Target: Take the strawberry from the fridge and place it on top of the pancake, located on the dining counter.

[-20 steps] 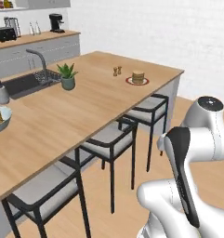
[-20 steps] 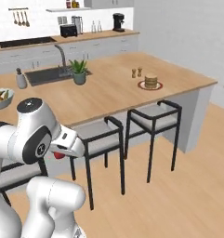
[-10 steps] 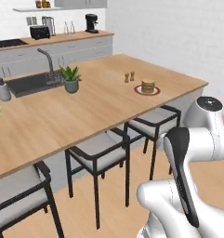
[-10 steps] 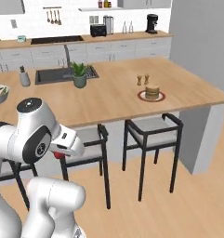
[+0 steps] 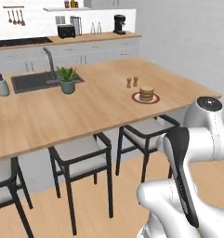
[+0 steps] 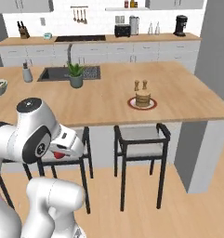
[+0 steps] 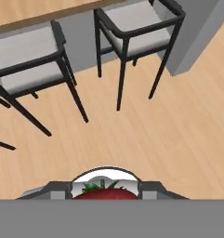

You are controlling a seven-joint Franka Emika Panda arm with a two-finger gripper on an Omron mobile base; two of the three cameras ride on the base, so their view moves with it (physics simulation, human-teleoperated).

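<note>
My pincer, tucked low against my body and well short of the desk, is closed on the strawberry, whose red flesh and green cap show between the finger tips in the hand view, above bare floor and two stools. The pancake sits on its red-rimmed plate toward the desk's right part, just near of two small shakers. Risks, as I judge them: the small round fruit could slip from a light grip during the long swing; the raised arm could clip a stool or the desk edge; released off-centre, the strawberry could roll off the stack.
</note>
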